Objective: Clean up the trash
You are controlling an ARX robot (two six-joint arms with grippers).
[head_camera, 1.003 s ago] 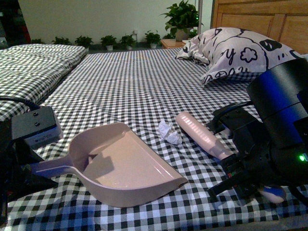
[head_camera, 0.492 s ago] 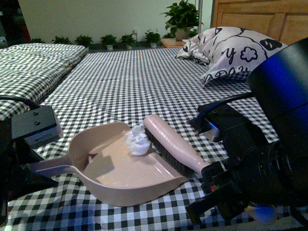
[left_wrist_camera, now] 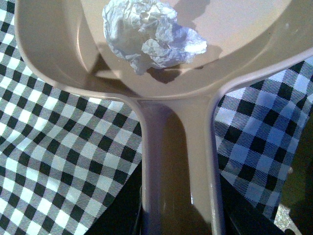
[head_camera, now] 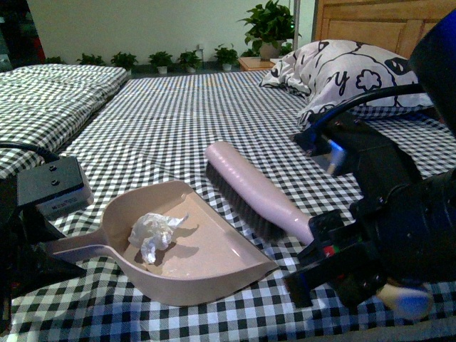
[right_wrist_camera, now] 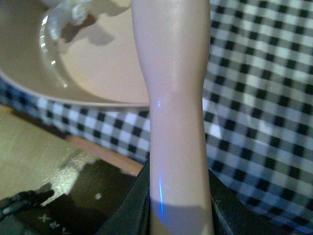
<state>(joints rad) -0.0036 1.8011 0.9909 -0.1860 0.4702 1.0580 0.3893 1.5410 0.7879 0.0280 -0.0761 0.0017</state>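
Observation:
The trash, a small crumpled white paper wad, lies inside the pink dustpan near its back wall; the left wrist view shows the trash just past the pan's handle. My left gripper is shut on that handle at the bed's front left. My right gripper is shut on the handle of the pink brush. The brush is lifted, its dark bristles hanging over the pan's right rim. In the right wrist view the brush crosses above the dustpan.
A black-and-white checked bedsheet covers the bed. A patterned pillow rests at the back right against a wooden headboard. A second bed lies to the left, and potted plants line the far wall.
The brush swept the paper wad leftward into the dustpan, then rose up and back to the right. The wad now lies deep in the pan. The dustpan has not moved.

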